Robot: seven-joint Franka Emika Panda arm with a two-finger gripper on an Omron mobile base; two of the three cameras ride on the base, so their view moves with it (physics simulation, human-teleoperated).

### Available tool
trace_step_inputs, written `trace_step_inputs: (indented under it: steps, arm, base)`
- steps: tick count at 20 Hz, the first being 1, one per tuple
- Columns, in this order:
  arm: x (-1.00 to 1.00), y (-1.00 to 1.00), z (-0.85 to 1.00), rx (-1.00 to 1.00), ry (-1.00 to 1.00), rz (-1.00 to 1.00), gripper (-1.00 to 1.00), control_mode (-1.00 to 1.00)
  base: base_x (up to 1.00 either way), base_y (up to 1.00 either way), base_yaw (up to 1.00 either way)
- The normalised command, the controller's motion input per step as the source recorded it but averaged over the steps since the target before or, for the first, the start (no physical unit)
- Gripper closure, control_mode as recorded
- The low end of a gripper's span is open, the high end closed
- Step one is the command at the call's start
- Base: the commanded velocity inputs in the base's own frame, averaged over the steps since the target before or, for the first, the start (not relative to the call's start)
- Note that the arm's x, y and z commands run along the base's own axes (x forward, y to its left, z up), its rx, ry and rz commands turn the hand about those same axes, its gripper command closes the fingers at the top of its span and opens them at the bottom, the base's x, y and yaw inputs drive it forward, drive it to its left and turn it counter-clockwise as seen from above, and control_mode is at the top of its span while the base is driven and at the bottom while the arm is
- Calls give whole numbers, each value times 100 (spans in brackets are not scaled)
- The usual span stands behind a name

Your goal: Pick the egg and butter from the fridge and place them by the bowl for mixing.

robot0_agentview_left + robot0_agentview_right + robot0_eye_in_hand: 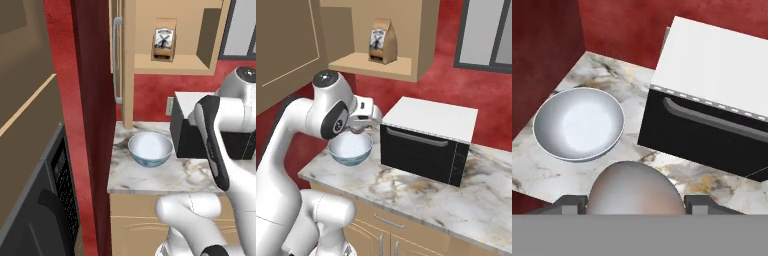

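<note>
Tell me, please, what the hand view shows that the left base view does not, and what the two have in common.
Hand view alone: the egg, a pale rounded lump held in the tool between its two dark fingertips, above the counter's front edge.

Left base view alone: a paper bag in the open wall shelf, a tall cabinet door with a grey bar handle, and the black built-in oven at lower left.

Both: the bowl, holding nothing, on the marble counter, beside the black microwave with its white top.

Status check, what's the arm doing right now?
Gripper shut on egg, above counter. Bowl close by. Black microwave beside it.
</note>
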Motion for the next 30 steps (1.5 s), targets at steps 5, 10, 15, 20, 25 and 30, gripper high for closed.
trace_step_inputs:
  steps: [5, 10, 15, 20, 25, 30]
  arm:
    - [-15, 11, -39, -14, 18, 0, 100, -100]
    - [-21, 15, -51, 0, -2, 0, 100, -100]
    - [-1, 7, -55, 0, 0, 0, 100, -100]
    - [20, 13, -46, 0, 0, -3, 100, -100]
    - [21, 3, -33, 11, 0, 0, 100, -100]
    - [16, 0, -30, 15, 1, 0, 100, -100]
  base:
    - [0, 0, 0]
    - [0, 0, 0]
    - [0, 0, 0]
    - [0, 0, 0]
    - [0, 0, 0]
    - [0, 0, 0]
